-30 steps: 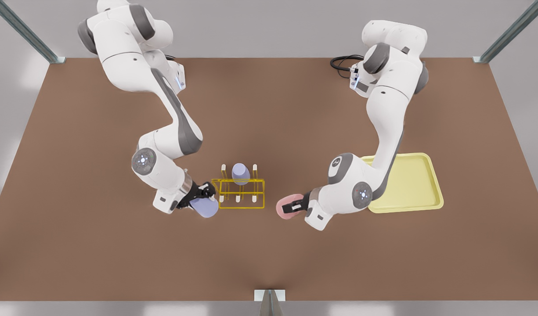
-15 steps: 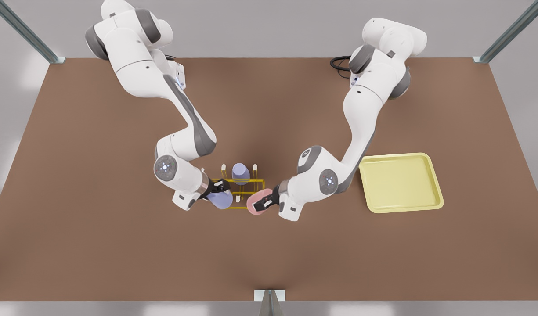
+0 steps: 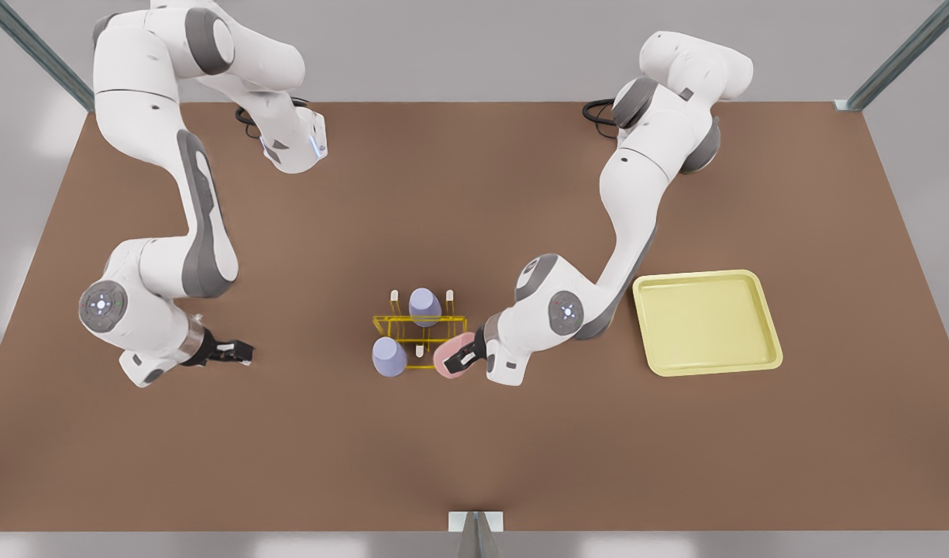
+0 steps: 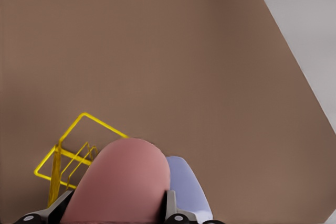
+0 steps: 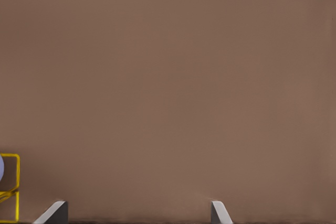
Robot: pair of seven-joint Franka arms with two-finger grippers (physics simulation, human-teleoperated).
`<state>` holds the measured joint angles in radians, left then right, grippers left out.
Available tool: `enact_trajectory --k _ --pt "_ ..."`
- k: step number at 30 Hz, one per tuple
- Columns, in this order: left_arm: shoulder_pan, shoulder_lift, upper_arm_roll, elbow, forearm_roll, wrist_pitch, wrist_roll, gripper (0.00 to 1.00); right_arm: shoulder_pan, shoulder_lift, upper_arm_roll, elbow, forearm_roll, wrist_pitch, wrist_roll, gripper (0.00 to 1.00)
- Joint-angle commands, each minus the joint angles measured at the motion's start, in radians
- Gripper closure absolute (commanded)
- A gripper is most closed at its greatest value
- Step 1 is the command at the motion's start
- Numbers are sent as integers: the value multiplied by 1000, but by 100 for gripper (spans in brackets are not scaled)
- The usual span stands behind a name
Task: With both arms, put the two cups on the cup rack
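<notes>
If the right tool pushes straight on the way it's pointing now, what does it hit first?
Most likely the table: bare tabletop lies ahead of the open right tool, with the cup rack off to the side. Depth is unclear.

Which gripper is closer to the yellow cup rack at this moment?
Left. The left gripper holds the pink cup at the cup rack, on the front view's right end. The right gripper is open, far off toward the front view's left.
</notes>
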<state>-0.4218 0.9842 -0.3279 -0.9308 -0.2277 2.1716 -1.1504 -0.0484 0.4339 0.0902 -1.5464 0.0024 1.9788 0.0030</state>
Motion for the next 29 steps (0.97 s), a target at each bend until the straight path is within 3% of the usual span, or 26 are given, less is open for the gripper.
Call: enact_trajectory --k 1,6,7,13,16,20,22,23,29 --pt "-2 1 0 -2 16 -22 -91 17 -11 -15 -3 2 -36 -106 -340 0" --pt "-14 -1 -2 -3 13 -22 -97 16 -18 -112 -3 2 -38 -178 -363 0" --pt "-14 1 -2 -3 15 -22 -98 0 -18 -110 -3 2 -36 -178 -363 0" --pt "0 -15 -2 -2 14 -54 -121 0 -28 -122 -3 6 -35 -181 -402 0" --pt "268 -206 -16 6 69 -559 7 0 -28 -187 -3 35 -32 -282 -327 0" --pt "420 -384 -16 -2 370 -898 570 0 -28 -224 -6 49 -38 -339 -330 0" --pt "334 -726 204 -470 372 -731 1091 0 -28 -250 -20 49 -38 -396 -327 0" --pt "337 -701 199 -441 357 -818 1091 0 -25 -264 -21 48 -38 -406 -308 0" --pt "379 -676 199 -439 231 -888 1083 0 -22 -276 -20 49 -38 -420 -297 0"
